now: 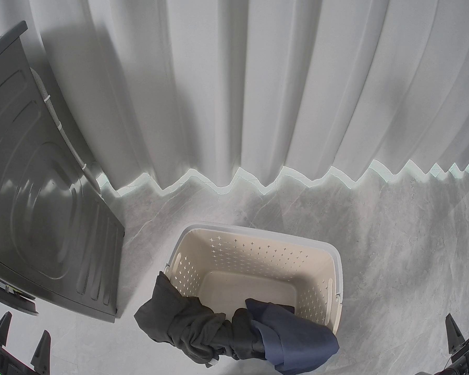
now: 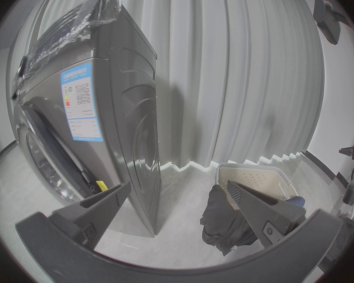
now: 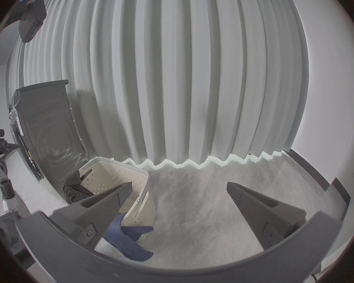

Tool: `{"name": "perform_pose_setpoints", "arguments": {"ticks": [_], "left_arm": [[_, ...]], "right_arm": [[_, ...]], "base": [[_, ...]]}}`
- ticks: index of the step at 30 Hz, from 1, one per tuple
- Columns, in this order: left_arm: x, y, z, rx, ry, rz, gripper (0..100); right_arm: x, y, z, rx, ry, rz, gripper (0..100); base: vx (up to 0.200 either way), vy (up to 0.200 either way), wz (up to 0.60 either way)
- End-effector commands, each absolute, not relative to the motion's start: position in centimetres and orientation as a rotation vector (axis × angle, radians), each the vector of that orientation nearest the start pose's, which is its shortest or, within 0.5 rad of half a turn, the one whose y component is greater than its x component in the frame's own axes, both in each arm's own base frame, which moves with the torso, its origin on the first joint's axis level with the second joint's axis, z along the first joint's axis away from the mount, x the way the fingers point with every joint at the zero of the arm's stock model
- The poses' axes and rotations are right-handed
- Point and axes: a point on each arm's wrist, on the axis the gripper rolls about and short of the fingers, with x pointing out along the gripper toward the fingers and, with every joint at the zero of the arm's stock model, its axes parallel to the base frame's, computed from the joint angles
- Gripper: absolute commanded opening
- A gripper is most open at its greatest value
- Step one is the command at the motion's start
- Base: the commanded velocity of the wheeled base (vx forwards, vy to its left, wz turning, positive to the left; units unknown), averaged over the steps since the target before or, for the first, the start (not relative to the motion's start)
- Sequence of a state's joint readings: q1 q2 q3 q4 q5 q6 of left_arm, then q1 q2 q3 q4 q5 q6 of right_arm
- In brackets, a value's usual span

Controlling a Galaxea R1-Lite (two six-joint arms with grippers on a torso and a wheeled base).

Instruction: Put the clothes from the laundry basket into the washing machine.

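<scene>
Floor [image 1: 401, 235]: one laundry basket [image 1: 255, 230], two clothes [image 1: 193, 329] [image 1: 297, 339], one washing machine [image 1: 36, 209], two open end effectors [image 1: 25, 325] [image 1: 464, 308].

My left hand [image 2: 177, 185] and right hand [image 3: 177, 185] look the same: dark grey plastic, two wedge-shaped fingers [image 2: 98, 211] tapering to points. I see dotted grip pads [image 2: 124, 192] on the inner tips. One round screw [image 2: 89, 231] sits at each finger base. A curved dark grey mount bar [image 2: 177, 270] runs beneath. In my head view the fingertips [image 1: 42, 342] look black and fin-like.
</scene>
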State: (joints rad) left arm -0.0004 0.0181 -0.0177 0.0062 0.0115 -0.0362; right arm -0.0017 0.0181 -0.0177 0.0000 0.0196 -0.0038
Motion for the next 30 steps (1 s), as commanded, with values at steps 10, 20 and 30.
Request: {"name": "perform_pose_setpoints", "arguments": {"ticks": [10,20,30], "left_arm": [[-2.29,0.03,7.57,-0.037,0.004,0.012,100],[-2.29,0.03,7.57,-0.035,0.004,0.012,100],[-2.29,0.03,7.57,-0.035,0.004,0.012,100]], "right_arm": [[-2.23,0.05,7.61,-0.005,0.006,0.018,100],[-2.23,0.05,7.61,-0.005,0.006,0.018,100],[-2.23,0.05,7.61,-0.005,0.006,0.018,100]], "base": [[0.100,0.000,0.00],[0.020,0.000,0.00],[0.180,0.000,0.00]]}}
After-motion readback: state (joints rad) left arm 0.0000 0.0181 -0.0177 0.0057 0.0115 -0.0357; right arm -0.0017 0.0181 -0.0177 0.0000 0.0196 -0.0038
